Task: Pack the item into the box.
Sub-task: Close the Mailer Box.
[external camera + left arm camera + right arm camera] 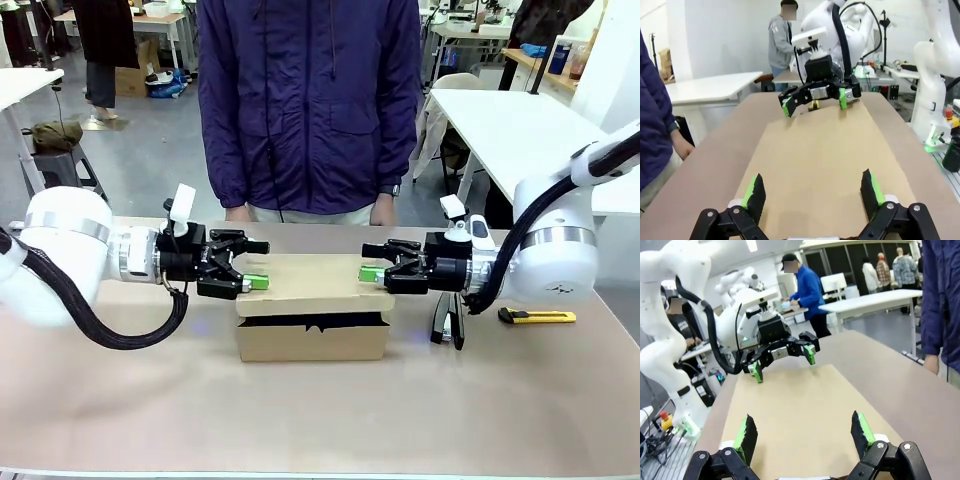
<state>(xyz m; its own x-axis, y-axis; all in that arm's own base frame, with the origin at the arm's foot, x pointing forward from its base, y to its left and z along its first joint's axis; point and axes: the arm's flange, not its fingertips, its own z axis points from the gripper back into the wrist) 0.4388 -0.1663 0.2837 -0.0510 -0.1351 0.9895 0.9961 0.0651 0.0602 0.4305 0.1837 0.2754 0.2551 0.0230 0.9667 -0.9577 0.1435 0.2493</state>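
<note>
Table (300, 420): tan top; carries the box at its middle.
Person (310, 100): stands behind the box at the far table edge, in a dark blue jacket, with both hands hanging at the edge, apart from the box.
Left arm (70, 260): lies level and reaches toward the left end of the box.
Right arm (555, 255): lies level and reaches toward the right end of the box.
Box (315, 335): brown cardboard with the flap lid not fully down and the front tab notch facing the robot. Contents are hidden by the lid.
Left gripper (255, 265): jaws spread wide and holding nothing, over the left end of the box lid.
Right gripper (372, 262): jaws spread wide and holding nothing, over the right end of the box lid, facing the left gripper.
Stapler (447, 325): black, on the table just right of the box.
Utility knife (538, 316): yellow and black, on the table farther right of the box, beyond the stapler.
</note>
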